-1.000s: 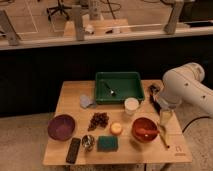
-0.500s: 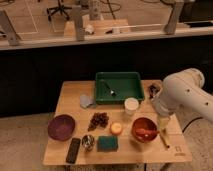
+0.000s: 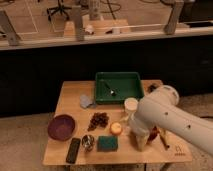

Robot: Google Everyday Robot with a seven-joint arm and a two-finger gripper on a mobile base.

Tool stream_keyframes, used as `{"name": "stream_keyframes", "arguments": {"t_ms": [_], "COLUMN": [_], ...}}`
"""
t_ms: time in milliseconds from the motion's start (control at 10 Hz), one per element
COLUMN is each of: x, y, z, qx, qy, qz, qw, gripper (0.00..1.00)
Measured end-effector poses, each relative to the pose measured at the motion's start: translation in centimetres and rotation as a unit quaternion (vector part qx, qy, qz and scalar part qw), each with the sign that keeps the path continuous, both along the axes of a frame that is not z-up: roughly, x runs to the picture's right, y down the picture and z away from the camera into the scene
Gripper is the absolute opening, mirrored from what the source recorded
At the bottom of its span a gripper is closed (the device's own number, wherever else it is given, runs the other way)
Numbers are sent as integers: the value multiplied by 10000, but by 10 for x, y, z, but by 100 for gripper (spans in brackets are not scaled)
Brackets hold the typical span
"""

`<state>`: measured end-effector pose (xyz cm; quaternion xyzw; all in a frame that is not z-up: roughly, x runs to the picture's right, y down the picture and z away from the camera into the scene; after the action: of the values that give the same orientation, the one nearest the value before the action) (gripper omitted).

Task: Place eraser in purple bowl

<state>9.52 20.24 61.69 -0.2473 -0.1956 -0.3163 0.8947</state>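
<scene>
The eraser [image 3: 73, 150] is a flat black block lying at the table's front left corner. The purple bowl [image 3: 61, 126] stands just behind it, at the left edge, and looks empty. My white arm [image 3: 162, 117] reaches in from the right over the front right of the table. My gripper [image 3: 140, 141] hangs at its end, right of the teal sponge [image 3: 107, 143] and well right of the eraser. It holds nothing that I can see.
A green tray [image 3: 119, 86] with a spoon stands at the back. Also on the wooden table [image 3: 70, 97]: a grey cloth [image 3: 86, 101], grapes [image 3: 98, 120], a metal cup [image 3: 88, 142], an orange fruit [image 3: 116, 128], a white cup [image 3: 131, 105]. The orange bowl [image 3: 154, 135] is mostly behind my arm.
My arm has swung left and forward over the table. It now covers most of the orange bowl. The eraser and the purple bowl have not moved.
</scene>
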Motion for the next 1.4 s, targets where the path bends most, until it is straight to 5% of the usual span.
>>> {"name": "stream_keyframes", "arguments": {"t_ms": [200,400,1000,1400], "x": [-49,-69,-71,-128], "y": [25,39,38,14], "z": [-19,-27,-26,-6], "qx": [166,269,257,56], "qy": [-577,-822,-830,-917], "qz": [-745,-1158,-1257,-2237], "qw": [9954,9895,9883,9703], "gripper": [80,80,80,80]}}
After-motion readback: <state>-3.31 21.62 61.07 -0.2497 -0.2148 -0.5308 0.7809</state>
